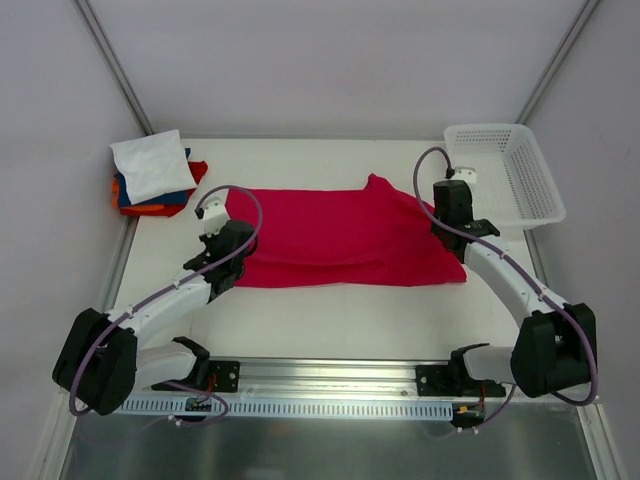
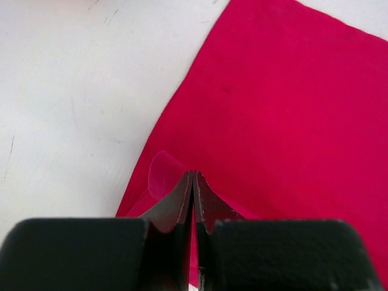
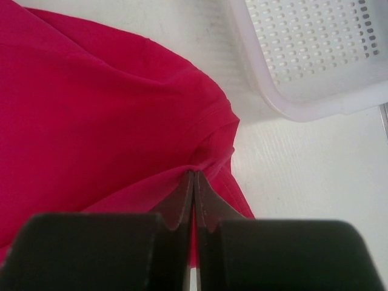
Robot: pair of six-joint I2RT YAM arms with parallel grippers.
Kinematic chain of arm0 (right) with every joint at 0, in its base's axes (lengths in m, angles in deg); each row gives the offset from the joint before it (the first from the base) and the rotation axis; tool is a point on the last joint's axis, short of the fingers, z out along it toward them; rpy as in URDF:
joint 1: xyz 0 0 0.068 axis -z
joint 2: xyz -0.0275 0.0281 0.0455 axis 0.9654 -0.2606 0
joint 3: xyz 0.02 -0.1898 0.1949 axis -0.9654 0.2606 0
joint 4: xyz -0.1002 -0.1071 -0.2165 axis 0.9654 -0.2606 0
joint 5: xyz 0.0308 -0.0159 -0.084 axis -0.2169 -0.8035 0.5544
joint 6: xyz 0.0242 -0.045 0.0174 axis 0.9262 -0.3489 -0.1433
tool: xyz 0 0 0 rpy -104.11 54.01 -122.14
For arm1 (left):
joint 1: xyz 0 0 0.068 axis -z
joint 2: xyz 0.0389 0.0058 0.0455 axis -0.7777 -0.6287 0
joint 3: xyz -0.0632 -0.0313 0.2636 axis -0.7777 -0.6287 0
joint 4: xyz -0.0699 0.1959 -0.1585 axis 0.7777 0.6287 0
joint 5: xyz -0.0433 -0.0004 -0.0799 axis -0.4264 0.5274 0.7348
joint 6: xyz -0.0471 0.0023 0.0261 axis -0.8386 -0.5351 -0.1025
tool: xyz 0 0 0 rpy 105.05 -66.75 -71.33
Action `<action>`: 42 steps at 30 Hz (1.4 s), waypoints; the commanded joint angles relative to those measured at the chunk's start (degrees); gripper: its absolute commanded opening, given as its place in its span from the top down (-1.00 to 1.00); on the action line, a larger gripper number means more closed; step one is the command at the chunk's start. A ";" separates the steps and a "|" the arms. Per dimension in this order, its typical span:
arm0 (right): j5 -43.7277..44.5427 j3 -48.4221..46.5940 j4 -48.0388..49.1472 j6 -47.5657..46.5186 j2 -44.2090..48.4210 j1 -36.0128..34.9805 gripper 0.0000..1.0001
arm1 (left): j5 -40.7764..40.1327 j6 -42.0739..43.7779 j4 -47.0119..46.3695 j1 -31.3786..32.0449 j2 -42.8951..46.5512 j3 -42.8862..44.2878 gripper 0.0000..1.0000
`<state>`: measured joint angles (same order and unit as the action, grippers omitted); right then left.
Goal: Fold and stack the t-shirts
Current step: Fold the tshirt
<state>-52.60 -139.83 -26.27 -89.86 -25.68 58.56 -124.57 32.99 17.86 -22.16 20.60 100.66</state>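
Observation:
A large crimson-red t-shirt (image 1: 345,238) lies spread across the middle of the table, folded lengthwise. My left gripper (image 1: 232,250) is shut on the shirt's left edge; in the left wrist view the gripper (image 2: 193,176) pinches red cloth (image 2: 273,109) between its jaws. My right gripper (image 1: 452,215) is shut on the shirt's right edge; in the right wrist view the gripper (image 3: 194,176) pinches a fold of the shirt (image 3: 91,109) near its hem. A stack of folded t-shirts (image 1: 155,172), white on top with blue, orange and red below, sits at the far left corner.
A white plastic mesh basket (image 1: 503,172) stands at the far right, close beyond my right gripper; it also shows in the right wrist view (image 3: 315,54). White walls enclose the table on three sides.

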 commanded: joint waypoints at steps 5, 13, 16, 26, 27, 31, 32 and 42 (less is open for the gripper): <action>-0.68 -1.98 3.78 0.07 -5.73 1.05 0.99 | 0.20 -0.94 -1.46 -4.01 -2.84 1.34 1.00; -0.41 -4.53 3.95 -0.02 -11.27 1.40 0.99 | 0.55 -5.08 3.64 -7.17 -9.51 6.88 1.00; -0.33 -5.58 3.78 -0.54 -12.41 1.31 0.87 | 0.81 -5.87 3.73 -7.53 -12.23 7.85 1.00; 2.92 -7.43 2.11 -1.68 -13.03 1.31 -0.22 | -0.85 -5.26 4.16 -7.53 -13.92 10.92 -0.92; 2.93 -7.52 1.93 -1.77 -12.25 1.31 -0.23 | -0.94 -5.17 4.25 -7.53 -13.83 11.19 -0.98; 2.05 -9.01 0.79 -2.39 -10.14 1.31 -0.23 | 0.10 -4.12 4.25 -7.53 -12.95 12.07 -0.98; 1.44 -9.36 0.87 -2.74 -9.87 1.22 -0.21 | 0.46 -3.85 4.25 -7.61 -12.95 12.77 -0.98; -6.20 -22.63 -3.61 -3.88 -18.04 0.96 -0.14 | 7.39 5.45 0.84 -9.90 -22.08 23.93 -0.98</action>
<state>-55.55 -158.13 -28.11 -92.72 -41.90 59.54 -120.64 33.19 21.16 -30.65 0.91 121.25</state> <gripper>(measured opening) 0.570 0.990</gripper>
